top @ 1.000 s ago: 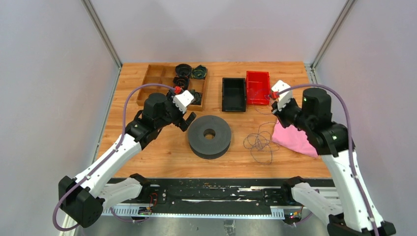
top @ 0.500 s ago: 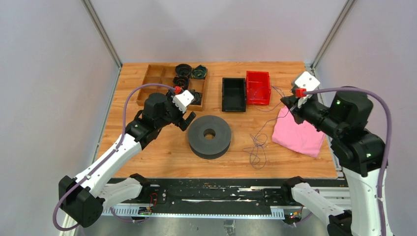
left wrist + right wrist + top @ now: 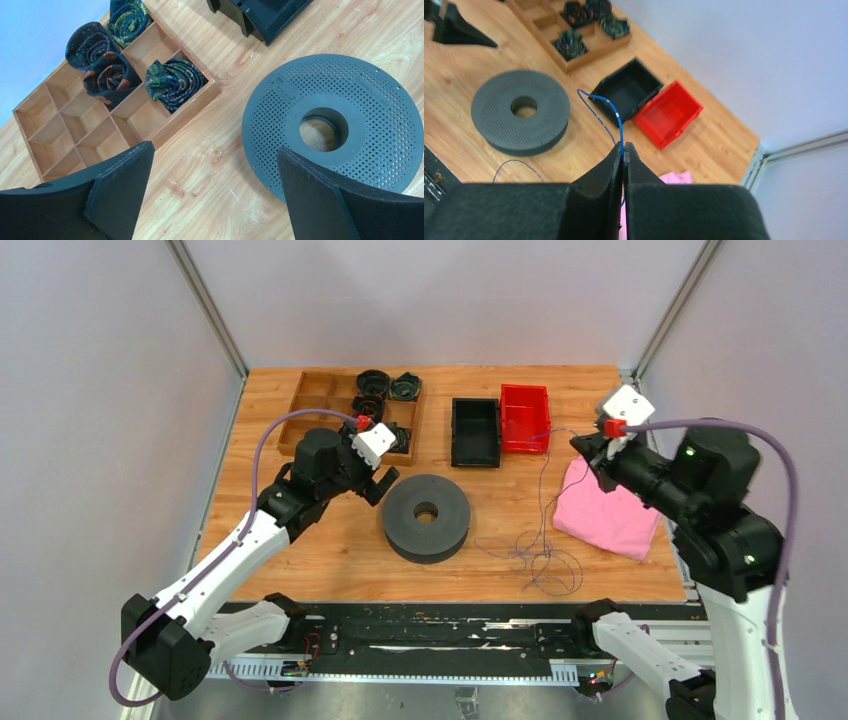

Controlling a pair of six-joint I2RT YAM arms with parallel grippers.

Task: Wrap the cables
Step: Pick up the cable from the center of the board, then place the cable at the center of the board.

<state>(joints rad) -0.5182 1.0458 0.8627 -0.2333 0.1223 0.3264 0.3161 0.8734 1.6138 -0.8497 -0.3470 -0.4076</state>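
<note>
Under your left hand (image 3: 215,155), spread wide, lies bare counter (image 3: 200,190); the grey spool (image 3: 350,100) crowds its right side, the wooden tray (image 3: 60,135) stands ahead-left, the black bin (image 3: 265,15) ahead-right.

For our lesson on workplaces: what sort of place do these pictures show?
Likely a robot test bench in a lab: a left arm and a right arm fixed at the near edge of a wooden table, plain grey walls close around it, and practice things: a grey spool, a red bin.
</note>
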